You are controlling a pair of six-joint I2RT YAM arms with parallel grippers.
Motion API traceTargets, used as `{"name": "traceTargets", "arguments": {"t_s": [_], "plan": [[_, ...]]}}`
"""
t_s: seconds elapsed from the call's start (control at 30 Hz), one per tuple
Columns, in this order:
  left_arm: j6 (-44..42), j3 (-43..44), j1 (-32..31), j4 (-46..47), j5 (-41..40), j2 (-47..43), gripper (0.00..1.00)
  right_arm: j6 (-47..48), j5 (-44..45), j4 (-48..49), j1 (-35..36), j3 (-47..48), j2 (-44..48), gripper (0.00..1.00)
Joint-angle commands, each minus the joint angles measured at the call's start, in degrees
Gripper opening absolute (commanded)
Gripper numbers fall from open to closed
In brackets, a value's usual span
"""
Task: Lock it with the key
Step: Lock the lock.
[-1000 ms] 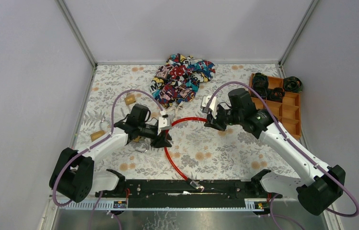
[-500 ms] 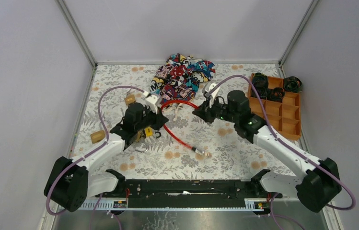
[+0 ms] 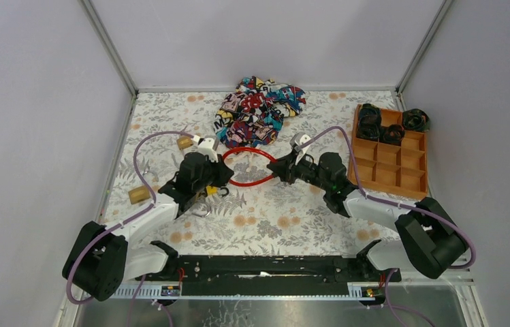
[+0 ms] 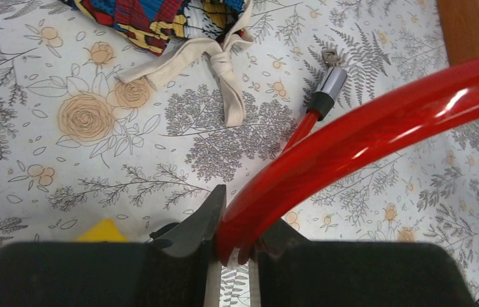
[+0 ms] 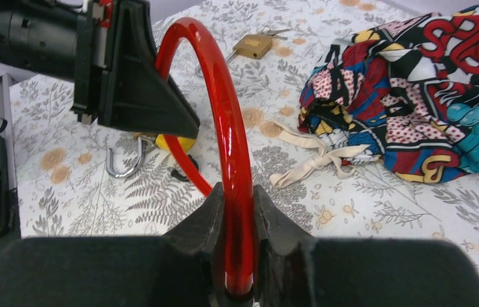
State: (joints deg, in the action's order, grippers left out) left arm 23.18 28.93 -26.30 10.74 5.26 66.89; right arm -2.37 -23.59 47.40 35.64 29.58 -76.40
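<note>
Nearest the arm bases, well to the near side of the patterned bag (image 3: 255, 109) and off toward its left, a yellow padlock (image 5: 179, 142) lies with its silver shackle (image 5: 125, 167) swung open, just beside the left gripper (image 4: 236, 224); that claw is drawn narrow and pinches the red cable (image 3: 245, 182); a little farther on, still short of the bag, the right gripper (image 5: 235, 204) is likewise clamped on the same cable, so the loop arches from one claw to the other, its long axis running left to right along the bag's near edge; the cable's metal tip (image 4: 330, 77) hangs free in the air just beside the right gripper; farthest, off the bag's left side, a brass padlock (image 5: 254, 46) sits with what looks like a key in it; I judge the left arm the nearer to both padlocks, and neither claw carries a key.
</note>
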Motion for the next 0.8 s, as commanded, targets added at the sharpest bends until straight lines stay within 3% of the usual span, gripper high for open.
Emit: {"name": "traceTargets", "arguments": {"t_s": [0.0,0.1,0.17,0.27,0.33,0.4,0.53,0.63,0.77], "plan": [[-0.9,-1.3,1.3,3.4,0.3,-0.9,0.00,-2.2,3.3,13.3,-2.3,0.7,-0.8,0.00],[-4.8,-2.3,1.3,4.4,3.2,-2.2,0.00,-3.2,4.5,15.8,-2.8,0.3,-3.1,0.00],[-12.6,-4.0,1.0,8.6,8.2,-5.2,0.00,-4.6,5.1,16.7,-3.2,0.0,-4.2,0.00],[-33.2,-9.2,-0.2,16.7,18.6,-12.6,0.00,-5.4,5.7,15.8,-3.2,-0.4,-2.5,0.00],[-53.0,-10.1,-0.7,14.4,27.6,-17.4,0.00,-4.7,5.6,11.7,-3.3,0.3,0.0,0.00],[-64.1,-9.7,-0.9,7.5,35.6,-20.9,0.00,-2.9,4.9,7.4,-3.2,0.6,2.8,0.00],[-57.6,-6.7,-1.3,2.6,35.3,-19.3,0.00,-1.6,6.2,4.8,-3.2,-2.3,6.7,0.00],[-43.1,-6.7,-1.4,9.9,25.3,-14.6,0.00,-4.4,6.1,12.5,-3.2,-5.8,4.9,0.00],[-25.0,1.4,-1.3,3.7,9.5,-5.3,0.00,-4.1,5.9,17.6,-3.2,-4.9,1.0,0.00]]}}
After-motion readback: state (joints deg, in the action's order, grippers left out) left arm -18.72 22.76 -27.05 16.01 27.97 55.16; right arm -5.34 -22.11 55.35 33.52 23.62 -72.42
